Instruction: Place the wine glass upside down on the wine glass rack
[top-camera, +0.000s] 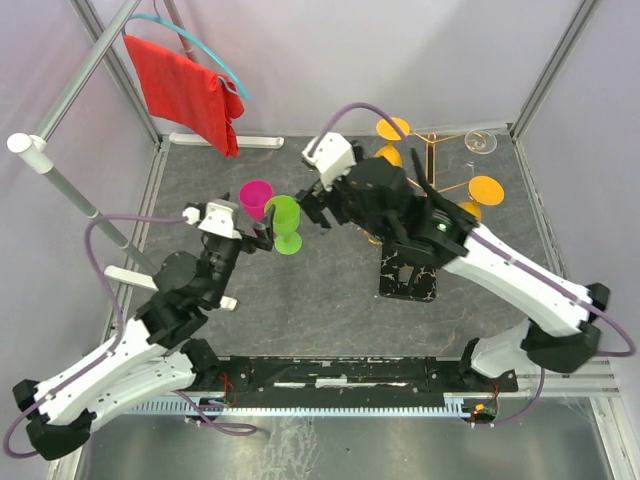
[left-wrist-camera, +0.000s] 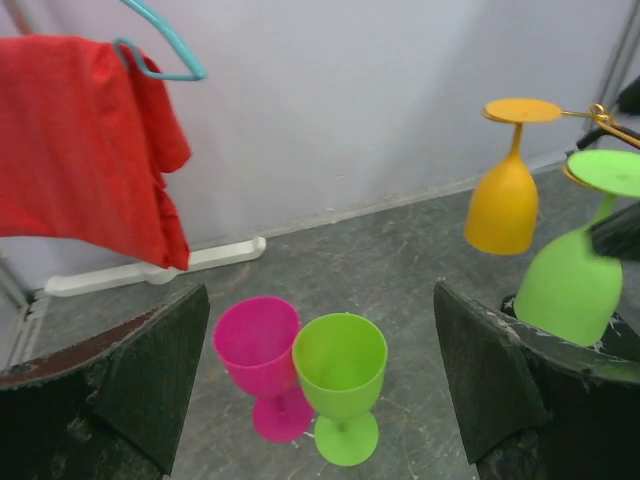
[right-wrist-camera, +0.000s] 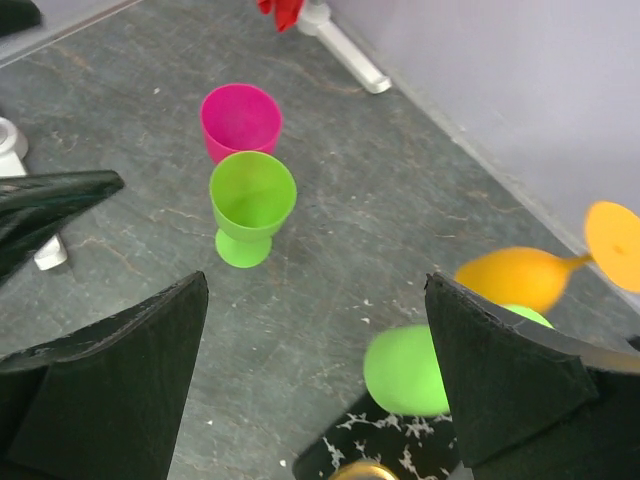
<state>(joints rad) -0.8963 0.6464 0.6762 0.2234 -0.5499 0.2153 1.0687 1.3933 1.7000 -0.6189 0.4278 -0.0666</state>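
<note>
**A:** Where is the green wine glass (top-camera: 286, 222) to be found?

**B:** It is seen upright on the grey table (top-camera: 330, 295), just beside a pink glass (top-camera: 256, 197), between the two arms.

**A:** How are the pincers held?

**B:** The left gripper (top-camera: 264, 236) is held well above the green wine glass with its fingers (left-wrist-camera: 150, 385) spread apart. Both cups are seen ahead of them, and nothing is clamped. The right gripper (top-camera: 318, 214) is also spread wide and nothing is gripped by it. It is held above the table, apart from the two cups.

**A:** And the wine glass rack (top-camera: 432, 165)?

**B:** It is placed at the far right. Its black veined base (top-camera: 408, 282) is partly hidden under the right arm. Orange glasses (top-camera: 485, 190) are hung upside down on its gold arms, and a second green glass (left-wrist-camera: 572, 285) is hung there too. A clear glass (top-camera: 480, 140) is seen near the far corner; how it is supported cannot be told. A red cloth (top-camera: 190, 90) is hung on a teal hanger (left-wrist-camera: 160, 50) at the far left.
</note>
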